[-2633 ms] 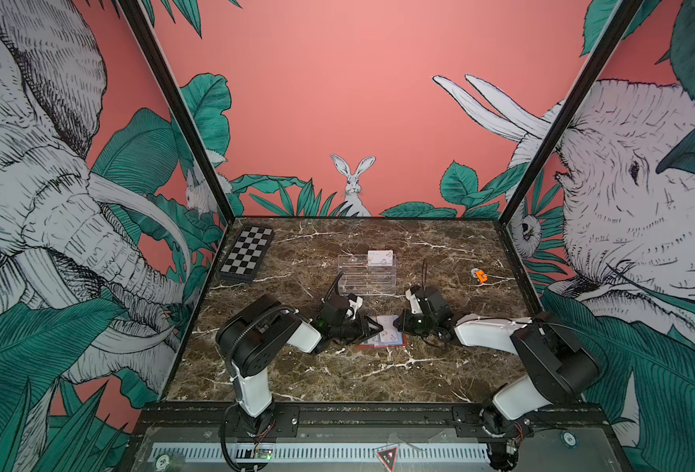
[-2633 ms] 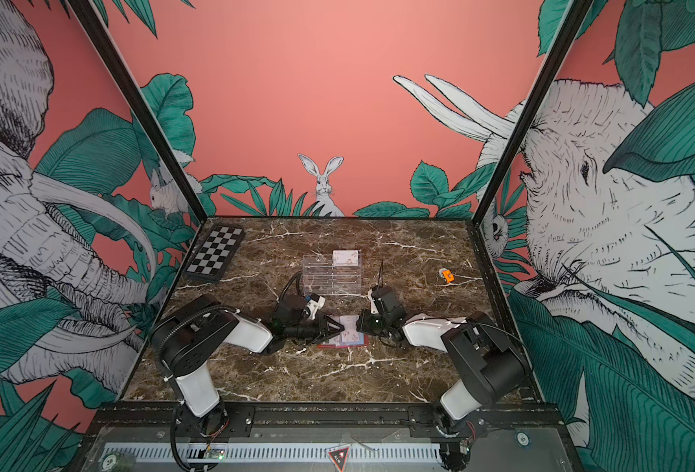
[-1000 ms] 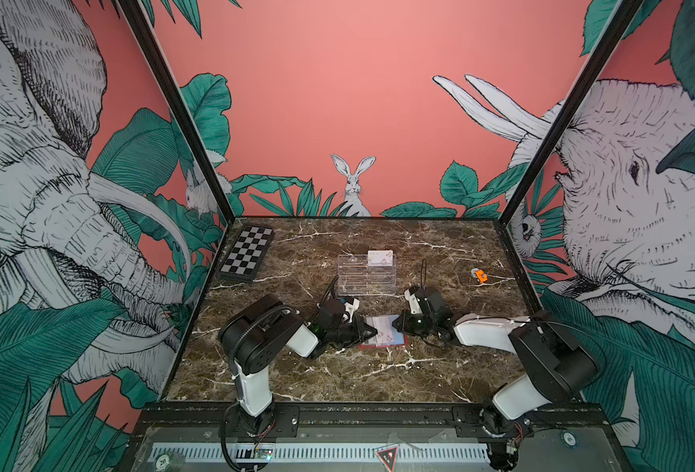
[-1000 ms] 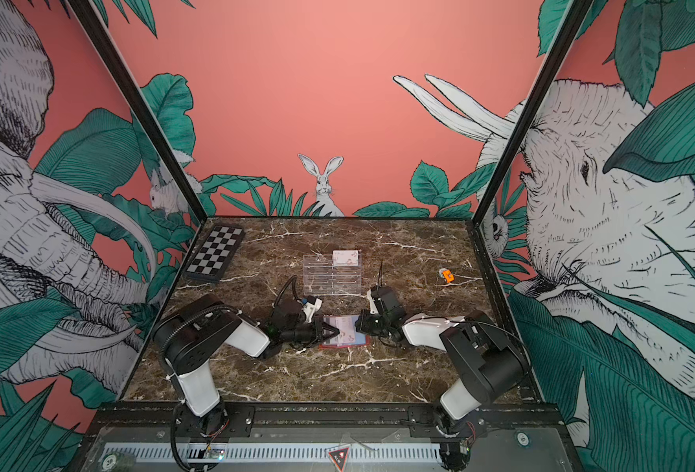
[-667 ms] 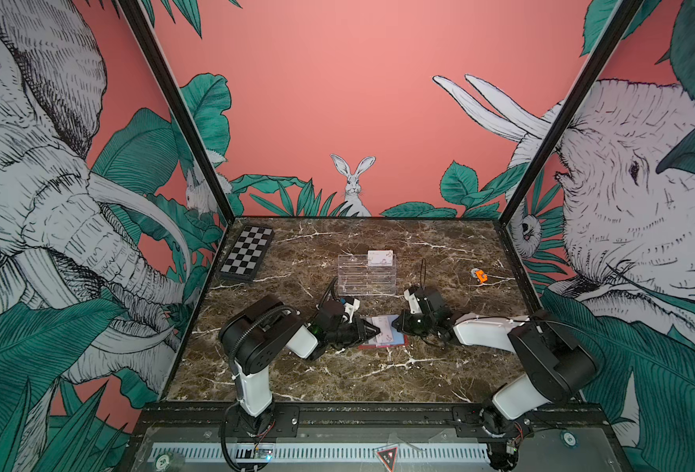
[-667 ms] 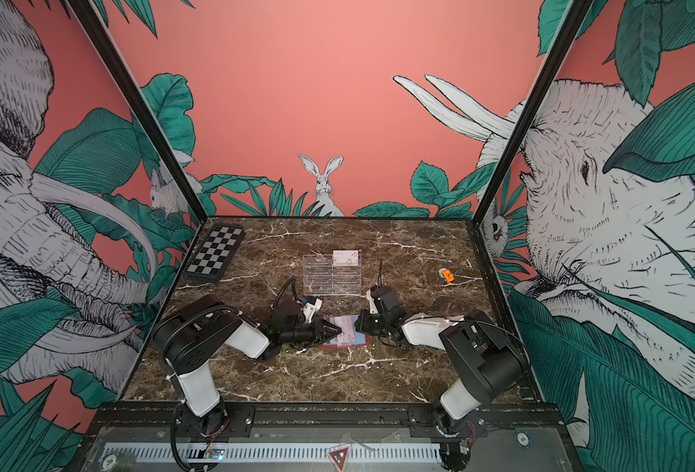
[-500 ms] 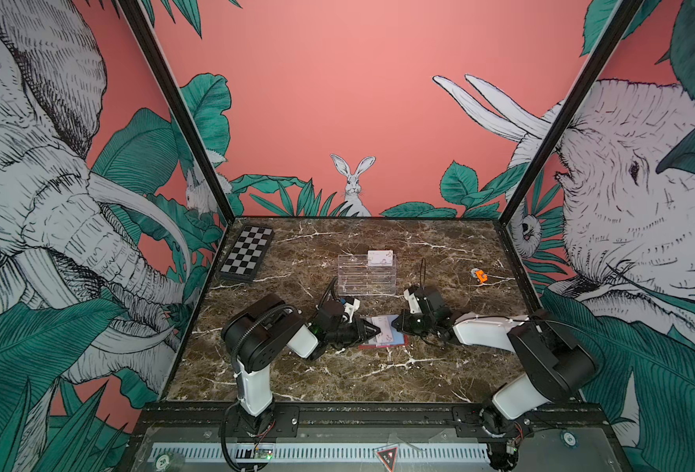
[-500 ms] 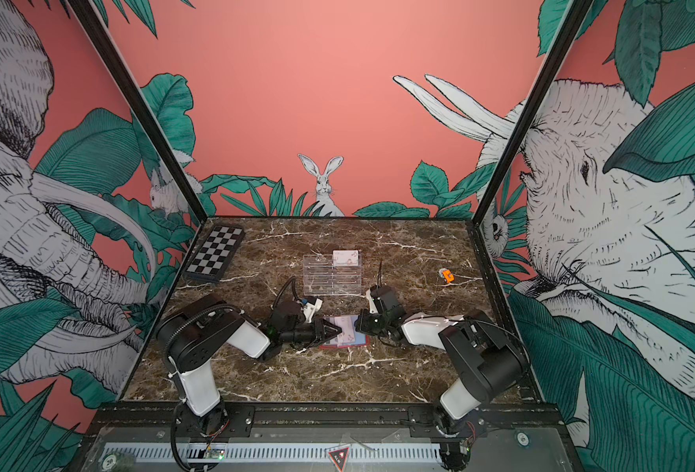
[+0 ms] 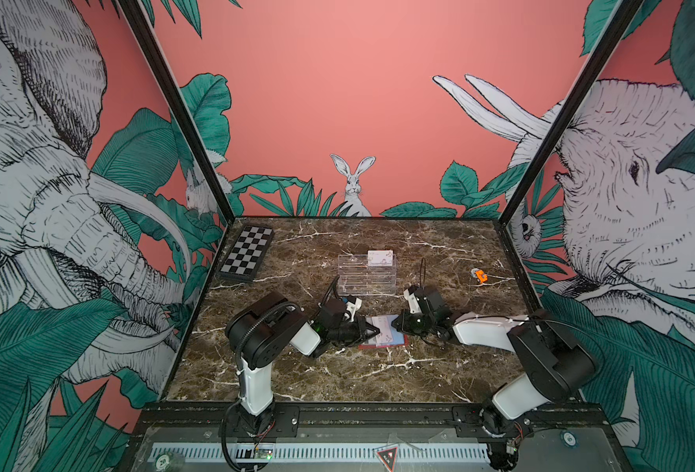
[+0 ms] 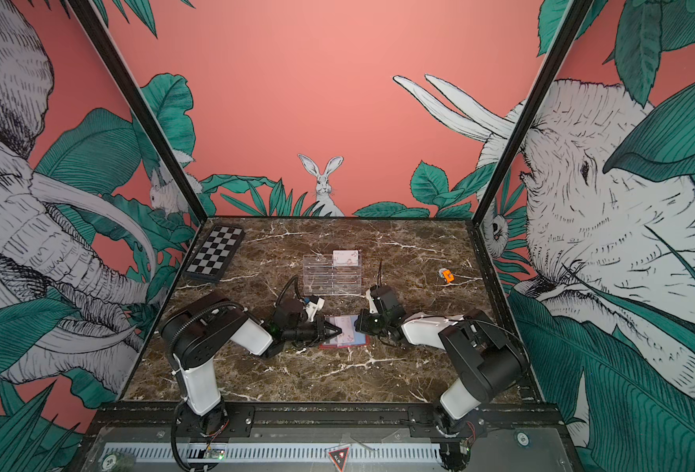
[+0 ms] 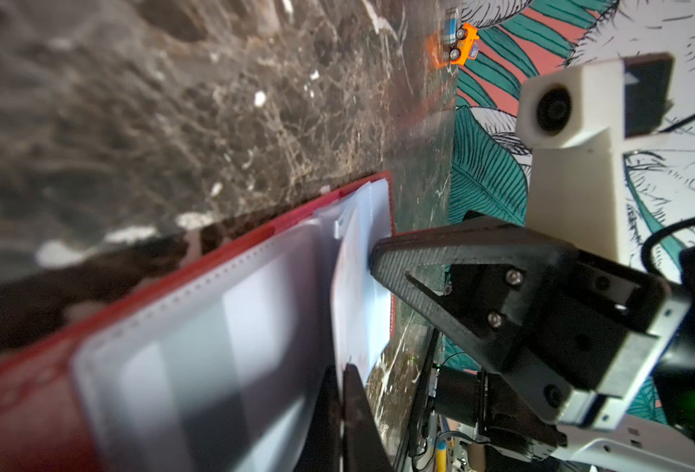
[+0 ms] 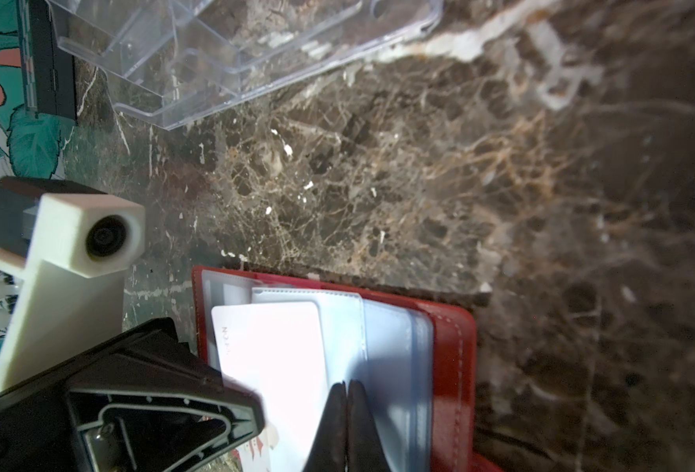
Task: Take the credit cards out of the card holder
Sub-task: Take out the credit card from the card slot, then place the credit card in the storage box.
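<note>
The card holder (image 9: 393, 337) lies open mid-table. The left gripper (image 11: 344, 370) pinches a credit card (image 12: 272, 359) half out of its sleeve. The right gripper (image 12: 346, 386), closed and empty, pins the pages, probably to steady them. Farther back, a clear rack (image 9: 366, 280) holds a second card (image 9: 380, 258).

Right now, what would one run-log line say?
card holder: lying open | left fingers: shut on credit card | right fingers: shut, tip on sleeve
</note>
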